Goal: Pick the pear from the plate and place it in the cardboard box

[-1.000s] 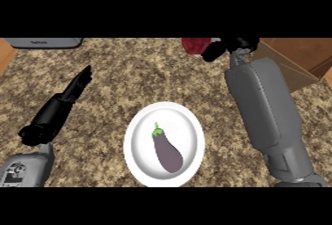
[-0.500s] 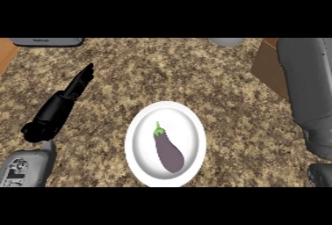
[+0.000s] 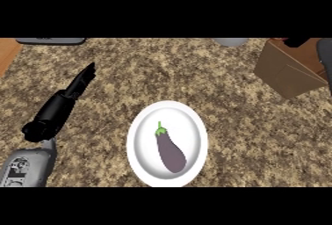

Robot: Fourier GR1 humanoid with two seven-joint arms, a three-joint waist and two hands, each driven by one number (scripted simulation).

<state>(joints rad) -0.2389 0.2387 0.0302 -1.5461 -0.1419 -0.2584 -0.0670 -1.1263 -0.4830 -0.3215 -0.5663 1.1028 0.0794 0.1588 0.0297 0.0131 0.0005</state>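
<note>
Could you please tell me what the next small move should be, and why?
Probably lower the right hand with the red fruit into the cardboard box and let go: the plate holds only an eggplant, no pear, and the hand barely shows above the box. The left hand lies open at the left.

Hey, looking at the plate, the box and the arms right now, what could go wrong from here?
1. The plate holds only an eggplant and no pear shows, so the wrong thing might get picked next.
2. The right hand is almost out of view above the cardboard box. Whether it is over the opening cannot be checked, and a release could miss.
</note>
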